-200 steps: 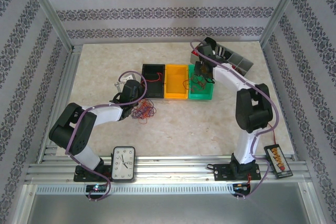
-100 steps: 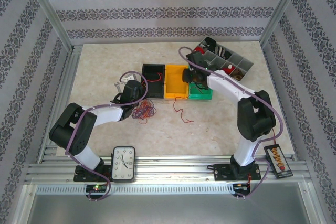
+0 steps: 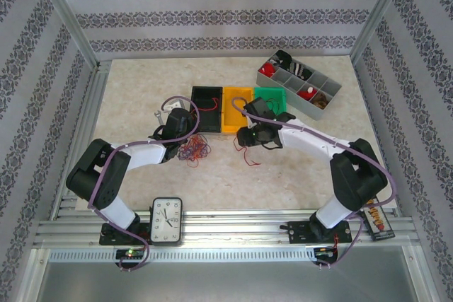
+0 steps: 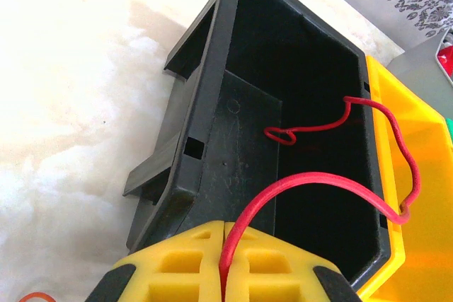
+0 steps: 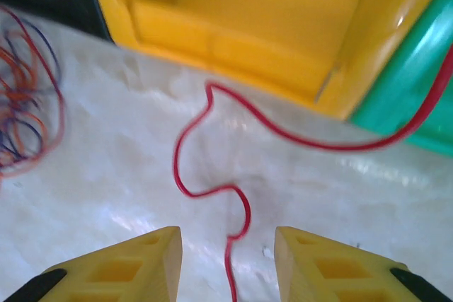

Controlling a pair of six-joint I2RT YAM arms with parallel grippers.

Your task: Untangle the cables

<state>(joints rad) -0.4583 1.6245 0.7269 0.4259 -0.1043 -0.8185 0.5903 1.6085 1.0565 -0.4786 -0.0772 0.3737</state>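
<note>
Cable under the right jaws – a loose red strand (image 5: 176, 150) lies flat on the desk (image 5: 106, 196), just in front of the yellow bin (image 5: 241, 5). Right jaws stand apart, low over it, clamped on nothing. The strand's near end runs up between them, squiggles away towards the bin, then bends right along the green bin (image 5: 417, 54). So at the jaws its long axis runs fore-aft, across the closing line – my read: a straight drop and close should catch it.

Left jaws are together, pinching another red cable (image 4: 311, 179) that arches into the black bin (image 4: 283, 68), looped end on the bin floor.

Main tangle (image 3: 192, 150) (red, orange, dark blue) sits on the desk beside the left wrist, off to the left of the right jaws and apart from them. Right arm is the nearer one for the loose strand.
</note>
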